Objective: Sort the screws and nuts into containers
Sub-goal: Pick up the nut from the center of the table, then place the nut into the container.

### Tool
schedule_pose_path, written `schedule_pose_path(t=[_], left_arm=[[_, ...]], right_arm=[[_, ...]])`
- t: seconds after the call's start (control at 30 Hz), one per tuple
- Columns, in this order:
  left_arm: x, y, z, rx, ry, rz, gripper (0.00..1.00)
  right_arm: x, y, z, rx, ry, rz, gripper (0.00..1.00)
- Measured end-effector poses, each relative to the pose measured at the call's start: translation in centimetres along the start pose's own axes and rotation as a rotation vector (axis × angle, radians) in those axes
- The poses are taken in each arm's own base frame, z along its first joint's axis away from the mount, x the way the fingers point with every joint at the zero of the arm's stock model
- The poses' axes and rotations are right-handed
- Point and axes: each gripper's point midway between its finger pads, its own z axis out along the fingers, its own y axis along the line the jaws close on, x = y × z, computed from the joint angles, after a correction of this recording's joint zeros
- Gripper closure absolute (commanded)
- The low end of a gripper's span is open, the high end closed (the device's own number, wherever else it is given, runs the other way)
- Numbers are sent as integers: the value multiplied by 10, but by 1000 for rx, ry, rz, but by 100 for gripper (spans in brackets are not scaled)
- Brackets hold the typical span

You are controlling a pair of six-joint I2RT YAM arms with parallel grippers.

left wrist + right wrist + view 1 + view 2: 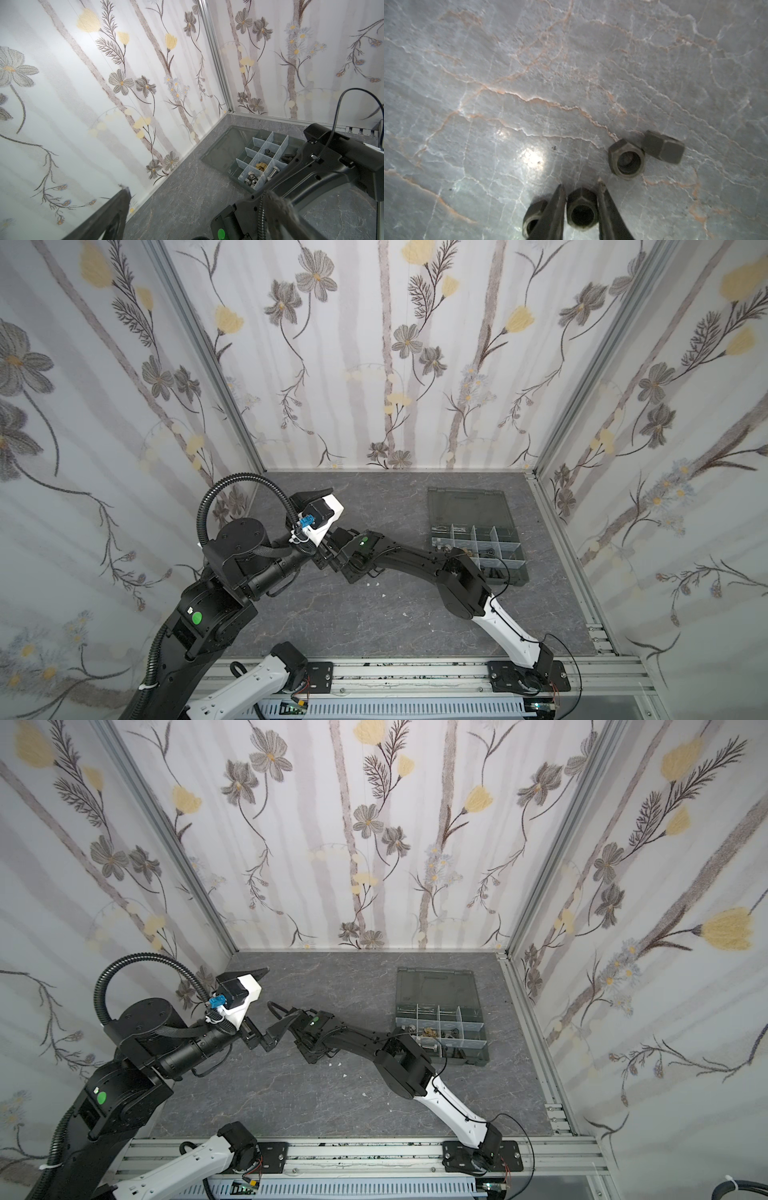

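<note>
The right gripper (581, 182) has its jaws pressed against both sides of a dark nut (582, 209) that lies on the tabletop (508, 83), holding it only near the tips. So shallow a hold on a small hard nut could let it twist out on the lift. A second nut (533, 216) touches the outside of one jaw and may be dragged or flicked away. The left gripper (198, 191), jaws wide apart and empty, hovers close to the right wrist. A swing toward the box (469, 506), which stands well apart, risks a bump.
</note>
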Motion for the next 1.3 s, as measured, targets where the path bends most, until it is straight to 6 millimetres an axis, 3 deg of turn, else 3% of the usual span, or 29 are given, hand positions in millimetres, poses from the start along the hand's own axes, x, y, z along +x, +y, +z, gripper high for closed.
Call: schedule_pose_path(t=[0.23,0.47,0.6,0.77,1.03,1.3], left_arm=[[1,0,1,1,3,0,0],[0,0,3,1,5,1,0],[-1,1,4,0,7,1,0],[0,1,6,1,10,1,0],[1,1,10,8,16,0,0],[-1,0,11,15,13,0,0]], right_arm=[[12,-14,-10,44,35,-7,82],[-1,-31,-38,47,-8,17,82],[0,-50,-52,61,-18,35,83],[25,-106,-68,117,11,106,83],[71,-215,-109,258,2,282,83],[140,-301,-141,365,13,485,83]])
